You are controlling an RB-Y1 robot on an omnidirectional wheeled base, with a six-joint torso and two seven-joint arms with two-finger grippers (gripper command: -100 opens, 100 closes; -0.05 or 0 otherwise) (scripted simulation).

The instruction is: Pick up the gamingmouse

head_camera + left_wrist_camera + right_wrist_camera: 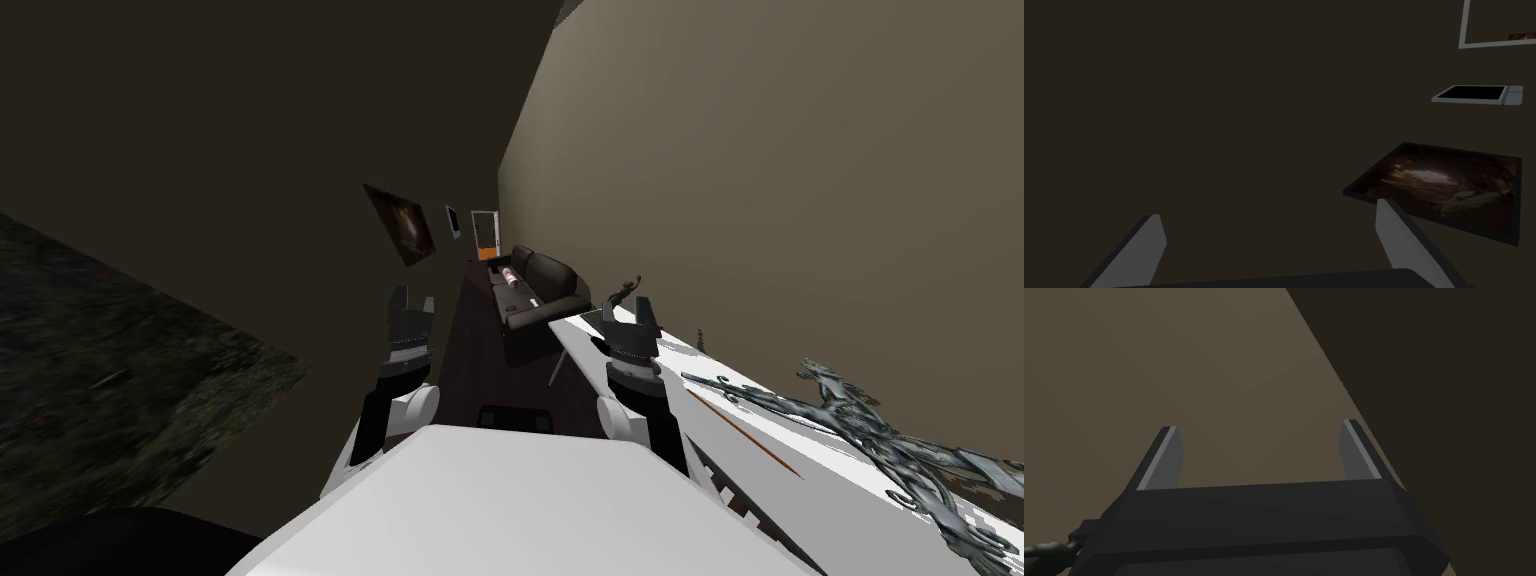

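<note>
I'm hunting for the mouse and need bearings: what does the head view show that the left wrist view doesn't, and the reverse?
Head view adds: a dark padded sofa, a white flat-topped table with a grey ornate scrollwork sculpture lying on it, and the right claw, open, by the table's far end. Left wrist view adds: the brownish cave-like scene inside the dark-framed painting, close enough to read. Both share: the left claw, open, that painting, a white-rimmed black panel and a white door frame beyond it.
</note>
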